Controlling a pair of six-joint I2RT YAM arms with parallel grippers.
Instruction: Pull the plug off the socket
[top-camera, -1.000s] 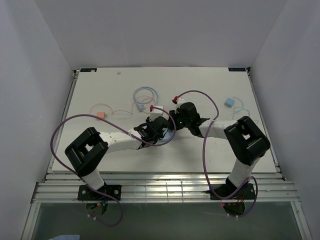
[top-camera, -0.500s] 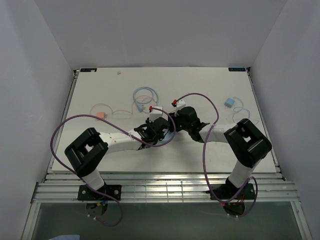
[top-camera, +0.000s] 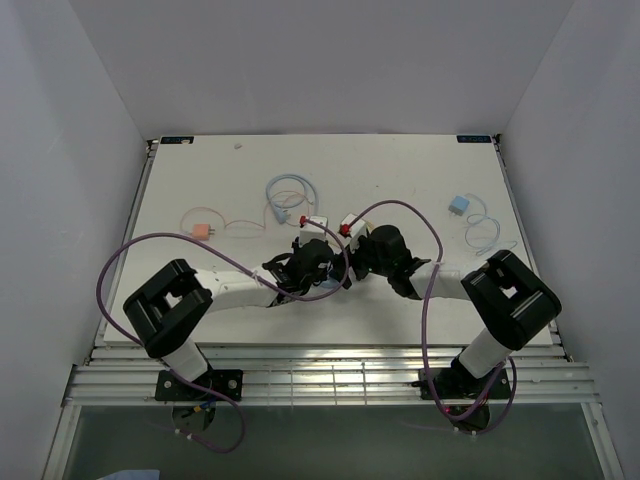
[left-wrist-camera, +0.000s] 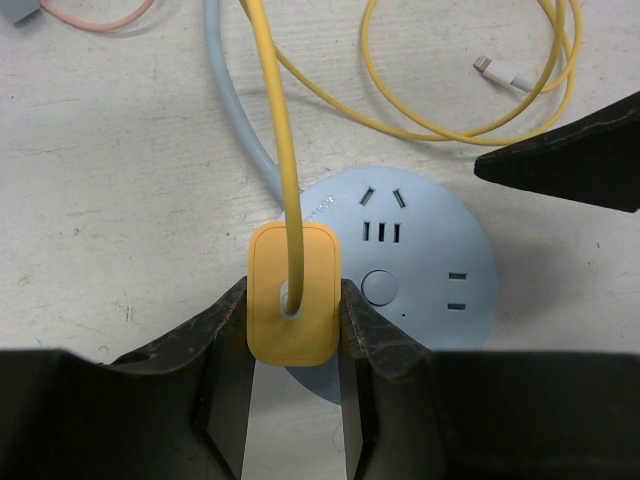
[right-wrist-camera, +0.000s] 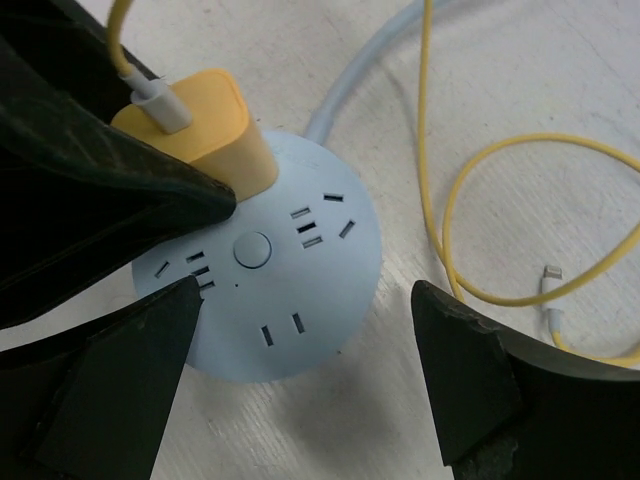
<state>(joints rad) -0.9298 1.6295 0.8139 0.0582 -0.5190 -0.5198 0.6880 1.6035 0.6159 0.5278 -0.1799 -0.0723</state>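
My right claw (right-wrist-camera: 300, 335) has turned and opened; the socket (right-wrist-camera: 300, 270) lies between its fingers. My left claw (left-wrist-camera: 293, 305) clenches the plug (left-wrist-camera: 300, 340) seated in it.

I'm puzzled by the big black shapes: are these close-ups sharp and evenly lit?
Left wrist view: yellow plug and socket sharp, evenly lit; the black shapes are left end effector fingers, close to the lens. Right wrist view: likewise, right end effector fingers dark at both edges. Top view: flat light.
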